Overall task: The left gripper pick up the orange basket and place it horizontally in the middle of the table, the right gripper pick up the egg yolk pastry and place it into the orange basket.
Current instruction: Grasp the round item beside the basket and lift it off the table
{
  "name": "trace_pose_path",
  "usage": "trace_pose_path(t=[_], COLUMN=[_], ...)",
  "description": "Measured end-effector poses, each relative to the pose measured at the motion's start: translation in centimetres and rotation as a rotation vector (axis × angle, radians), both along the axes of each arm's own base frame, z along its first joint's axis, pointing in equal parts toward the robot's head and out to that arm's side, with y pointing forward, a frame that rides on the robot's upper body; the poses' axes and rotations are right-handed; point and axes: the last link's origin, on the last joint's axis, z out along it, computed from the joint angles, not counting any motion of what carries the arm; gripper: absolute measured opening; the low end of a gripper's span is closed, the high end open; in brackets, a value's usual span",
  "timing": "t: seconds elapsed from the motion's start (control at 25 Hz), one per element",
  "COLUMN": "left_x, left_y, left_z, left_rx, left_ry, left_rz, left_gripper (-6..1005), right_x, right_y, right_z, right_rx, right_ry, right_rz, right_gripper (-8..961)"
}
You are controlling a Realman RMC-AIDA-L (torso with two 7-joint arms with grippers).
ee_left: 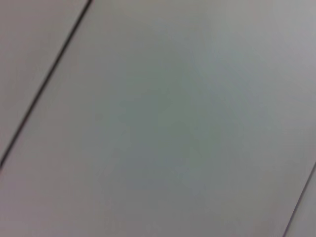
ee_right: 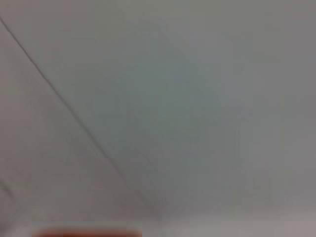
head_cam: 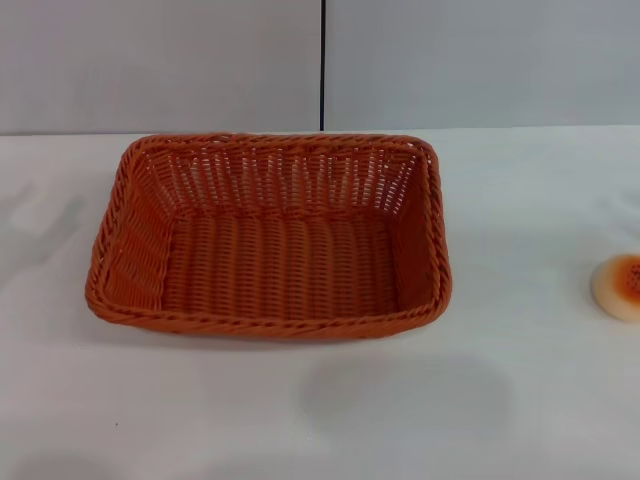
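Note:
The orange basket (head_cam: 270,240) lies flat on the white table (head_cam: 320,410), near the middle and a little to the left, with its long side across the head view. It is empty. The egg yolk pastry (head_cam: 620,286) sits on the table at the far right edge of the head view, partly cut off. Neither gripper shows in any view. The left wrist view holds only a grey wall panel with dark seams. A thin orange strip (ee_right: 86,233) sits at the border of the right wrist view, below a grey wall.
A grey wall (head_cam: 160,60) with a dark vertical seam (head_cam: 323,60) rises behind the table's far edge. Bare white tabletop lies in front of the basket and between the basket and the pastry.

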Motion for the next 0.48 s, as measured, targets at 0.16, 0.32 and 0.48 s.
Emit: trace_pose_path(t=[0.16, 0.32, 0.48], left_x=[-0.5, -1.1, -1.3], left_y=[-1.4, -2.1, -2.8], left_z=[-0.6, -1.4, -2.1], left_rx=[0.086, 0.119, 0.144], left_ry=[0.042, 0.086, 0.111], left_rz=[-0.014, -0.002, 0.001], left_gripper=[864, 864, 864], right_x=[0.4, 0.9, 1.0], right_y=[-0.7, -0.8, -0.5], right_z=[2.0, 2.5, 1.3], right_rx=[-0.211, -0.410, -0.520], right_ry=[-0.091, -0.214, -0.297], right_rz=[-0.227, -0.389, -0.433], right_gripper=[559, 559, 558])
